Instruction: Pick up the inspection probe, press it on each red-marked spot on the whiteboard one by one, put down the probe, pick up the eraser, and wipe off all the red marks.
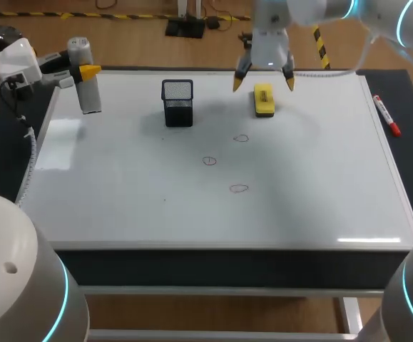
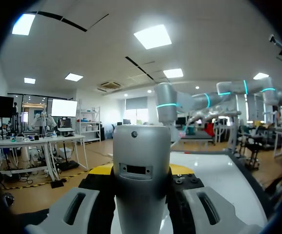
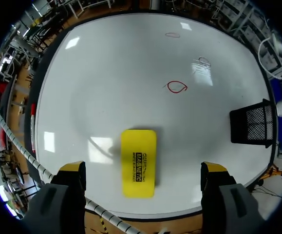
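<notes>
At the far left corner of the whiteboard, the left gripper is clamped on the silver inspection probe, which it holds upright; in the left wrist view the probe fills the gap between the 2 fingers. To the right stands a black mesh pen holder, and 3 red marks lie scattered near the board's middle. Further right, the right gripper hangs above the yellow eraser, its fingers spread wide on either side without touching it, and a red marker lies just beyond the board's right edge.
</notes>
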Tool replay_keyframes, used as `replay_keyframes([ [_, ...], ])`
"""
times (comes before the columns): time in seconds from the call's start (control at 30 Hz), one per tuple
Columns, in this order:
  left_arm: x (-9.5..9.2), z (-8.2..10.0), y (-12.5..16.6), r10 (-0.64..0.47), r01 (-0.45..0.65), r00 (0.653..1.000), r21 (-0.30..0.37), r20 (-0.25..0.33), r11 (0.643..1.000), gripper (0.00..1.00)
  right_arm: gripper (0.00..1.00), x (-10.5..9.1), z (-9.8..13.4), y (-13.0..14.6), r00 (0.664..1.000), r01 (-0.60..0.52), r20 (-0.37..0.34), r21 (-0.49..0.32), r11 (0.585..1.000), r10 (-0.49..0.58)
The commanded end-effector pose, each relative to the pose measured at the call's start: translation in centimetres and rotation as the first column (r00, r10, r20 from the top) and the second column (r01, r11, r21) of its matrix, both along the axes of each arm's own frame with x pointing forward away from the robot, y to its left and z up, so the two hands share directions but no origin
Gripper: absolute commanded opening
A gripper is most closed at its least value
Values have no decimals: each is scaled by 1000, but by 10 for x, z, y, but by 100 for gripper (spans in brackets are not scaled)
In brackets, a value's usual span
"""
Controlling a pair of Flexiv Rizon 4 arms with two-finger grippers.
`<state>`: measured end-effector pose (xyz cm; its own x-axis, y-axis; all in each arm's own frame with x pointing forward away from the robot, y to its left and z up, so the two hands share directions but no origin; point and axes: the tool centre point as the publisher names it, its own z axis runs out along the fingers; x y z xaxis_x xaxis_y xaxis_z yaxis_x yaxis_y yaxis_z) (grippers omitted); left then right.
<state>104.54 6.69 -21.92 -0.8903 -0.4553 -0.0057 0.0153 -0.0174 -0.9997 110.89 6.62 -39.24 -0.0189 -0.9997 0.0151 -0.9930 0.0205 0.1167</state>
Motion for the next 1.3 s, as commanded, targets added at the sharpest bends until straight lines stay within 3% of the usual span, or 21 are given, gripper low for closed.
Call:
replay_keyframes([
  [0.03, 1, -1, 0, -1, 1, 1000, -3, 4, 1000, 0, 100, -5, -4, -1, 1000, 2, 26, 4, 1000, -2],
  [0.23, 1, -1, 0, -1, 1, 1000, -3, 4, 1000, 0, 100, -7, -12, -4, 999, 30, 44, 39, 999, -32],
  [1.3, 1, -1, 0, -1, 1, 1000, -3, 4, 1000, 0, 100, 13, -36, 1, 998, 69, 11, -4, 998, -68],
])
